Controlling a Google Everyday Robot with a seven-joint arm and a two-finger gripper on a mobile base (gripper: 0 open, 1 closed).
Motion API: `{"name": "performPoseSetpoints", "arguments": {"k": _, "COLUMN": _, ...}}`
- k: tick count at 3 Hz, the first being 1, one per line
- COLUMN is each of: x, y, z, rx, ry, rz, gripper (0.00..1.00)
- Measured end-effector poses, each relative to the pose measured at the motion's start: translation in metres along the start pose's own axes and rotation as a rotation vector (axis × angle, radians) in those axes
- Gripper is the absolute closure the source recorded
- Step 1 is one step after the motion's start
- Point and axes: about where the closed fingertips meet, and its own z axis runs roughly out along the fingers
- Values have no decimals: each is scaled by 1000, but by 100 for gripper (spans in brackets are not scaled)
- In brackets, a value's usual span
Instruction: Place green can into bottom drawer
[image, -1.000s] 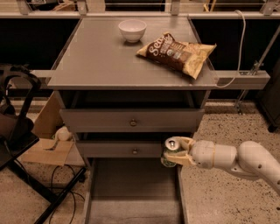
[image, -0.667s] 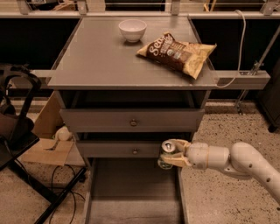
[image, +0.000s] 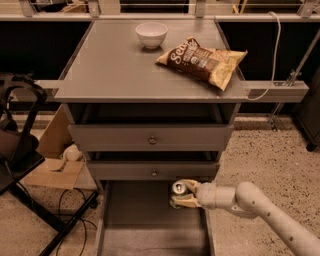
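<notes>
Small slim green can with silver top rim (image: 178, 189): upright, held over the back right part of the bottom drawer (image: 142, 217), a long shallow grey tray pulled out towards the camera. The can's top sits just below the middle drawer front (image: 152, 170). Can't tell if its base touches the tray floor.

Two-finger gripper (image: 180, 195): clamped on the can, one beige finger above and one below its body. White arm (image: 260, 207) comes in from the lower right.

Top grey drawer with round knob (image: 151, 137): closed, as is the middle one.

On the grey cabinet top (image: 110, 70): white bowl (image: 151, 34) at the back, brown-and-yellow chip bag (image: 202, 60) to its right, apart from it.

Cardboard box (image: 52, 167) on the floor, left of the cabinet.
</notes>
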Motion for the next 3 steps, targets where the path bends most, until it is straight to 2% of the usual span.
{"name": "performPoseSetpoints", "arguments": {"k": 1, "x": 76, "y": -6, "z": 38, "rx": 2, "ry": 12, "rz": -27, "gripper": 100}}
{"name": "performPoseSetpoints", "arguments": {"k": 2, "x": 127, "y": -4, "z": 64, "rx": 40, "ry": -16, "rz": -33, "gripper": 100}}
{"name": "performPoseSetpoints", "arguments": {"k": 3, "x": 153, "y": 1, "z": 81, "rx": 94, "ry": -64, "rz": -3, "gripper": 100}}
